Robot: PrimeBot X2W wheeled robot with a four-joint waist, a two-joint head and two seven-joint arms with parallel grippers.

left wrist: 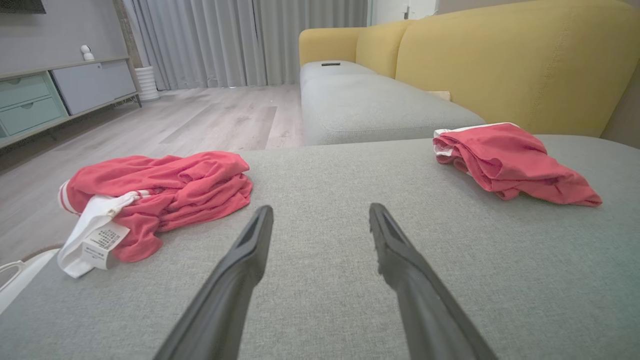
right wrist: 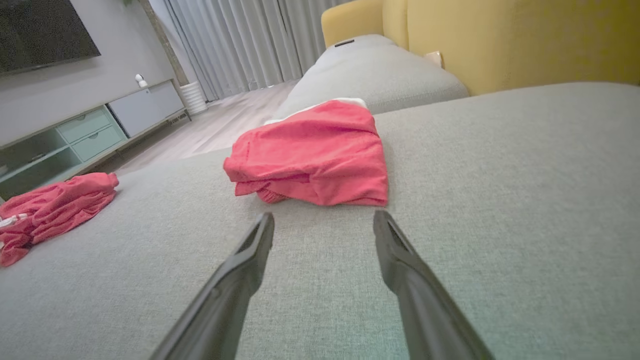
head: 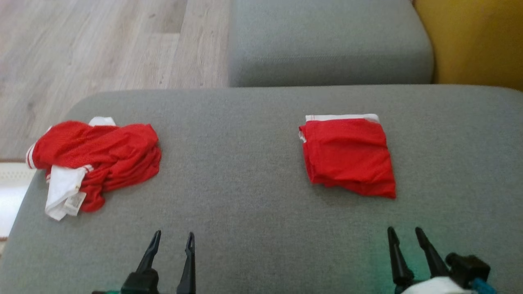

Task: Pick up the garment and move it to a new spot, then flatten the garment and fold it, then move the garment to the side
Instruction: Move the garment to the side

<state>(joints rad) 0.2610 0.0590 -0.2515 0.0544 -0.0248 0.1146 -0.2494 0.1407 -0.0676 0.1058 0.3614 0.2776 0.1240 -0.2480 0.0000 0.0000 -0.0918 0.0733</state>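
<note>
As the left tool [head: 174,234] and the right tool [head: 405,229] hold their fingers apart with nothing between, I see two red pieces on the grey sofa seat [head: 245,196].
The tools are at the lower left and lower right of the head frame, both clear of the cloth. The crumpled red garment [head: 102,159] with white trim lies at middle left, near the seat's edge. The folded red garment [head: 349,157] lies right of centre, well apart from it.

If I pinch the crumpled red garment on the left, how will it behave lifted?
Probably floppy: the crumpled red garment lies in loose bunched folds, so it should unfurl and dangle. Likely light, since the cloth looks thin.
</note>
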